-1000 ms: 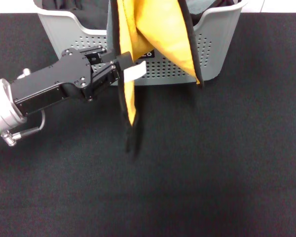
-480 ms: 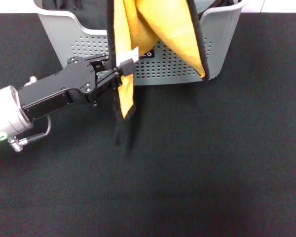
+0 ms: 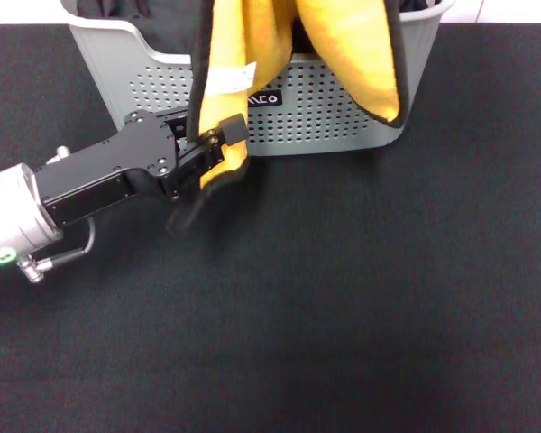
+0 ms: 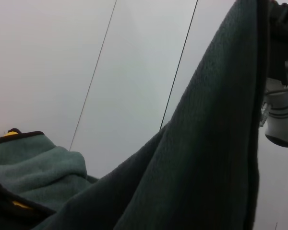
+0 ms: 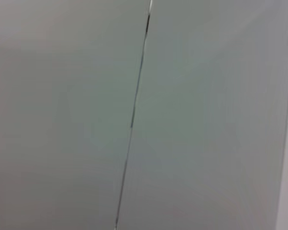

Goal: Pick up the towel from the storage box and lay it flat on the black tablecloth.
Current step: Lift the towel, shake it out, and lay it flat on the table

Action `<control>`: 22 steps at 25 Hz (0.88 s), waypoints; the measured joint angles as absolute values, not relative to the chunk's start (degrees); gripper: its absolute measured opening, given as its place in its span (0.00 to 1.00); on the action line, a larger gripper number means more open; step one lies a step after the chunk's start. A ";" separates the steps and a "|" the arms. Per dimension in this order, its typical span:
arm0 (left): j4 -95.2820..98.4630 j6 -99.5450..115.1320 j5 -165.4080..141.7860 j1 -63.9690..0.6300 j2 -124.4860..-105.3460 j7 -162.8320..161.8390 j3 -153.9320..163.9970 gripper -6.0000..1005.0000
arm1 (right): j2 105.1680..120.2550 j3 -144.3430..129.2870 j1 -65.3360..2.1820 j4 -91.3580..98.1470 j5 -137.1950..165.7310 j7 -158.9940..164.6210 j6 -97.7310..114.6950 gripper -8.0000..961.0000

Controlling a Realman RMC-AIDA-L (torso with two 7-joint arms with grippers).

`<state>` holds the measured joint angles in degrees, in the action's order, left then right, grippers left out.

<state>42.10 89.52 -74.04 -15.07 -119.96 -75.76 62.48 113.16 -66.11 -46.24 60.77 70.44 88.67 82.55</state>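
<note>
The towel (image 3: 230,86) is held up from above the head view's top edge and hangs in two yellow folds in front of the storage box (image 3: 343,113), which stands at the far edge of the black tablecloth (image 3: 343,316). The lower tip of the left-hand fold is not yet gripped by the left pincer (image 3: 224,152), part open at the black-trimmed edge just in front of the box wall and a little above the tablecloth. From that pincer the towel runs straight upward, so its long axis is close to vertical; the open tablecloth lies toward the near edge. The left arm is judged the nearer one for drawing the hanging corner out and down flat.

The right pincer is not seen in the head view; whatever holds the top of the towel lies beyond the frame. In the left wrist view the towel's grey reverse (image 4: 201,158) is seen rising to a dark clamped part beside a white fitting, which the head view does not show. The right wrist view shows only a pale panelled surface.
</note>
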 joint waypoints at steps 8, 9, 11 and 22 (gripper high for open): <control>42.09 89.69 -73.65 -14.49 -119.94 -75.76 62.34 0.23 | 112.92 -61.41 -44.57 60.87 70.42 88.63 84.43 0.03; 42.09 89.72 -73.64 -14.49 -119.92 -75.76 62.29 0.23 | 112.92 -61.41 -44.57 60.87 70.42 88.63 84.43 0.03; 42.09 89.79 -73.64 -14.49 -119.90 -75.76 62.02 0.23 | 112.87 -60.70 -44.28 60.91 70.42 88.62 84.71 0.03; 42.10 90.08 -73.56 -14.42 -119.87 -75.32 61.52 0.22 | 112.79 -58.28 -41.88 61.47 70.09 88.50 85.24 0.03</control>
<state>42.10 90.08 -73.56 -14.42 -119.87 -75.32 61.52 112.79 -58.28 -41.88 61.47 70.10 88.51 85.24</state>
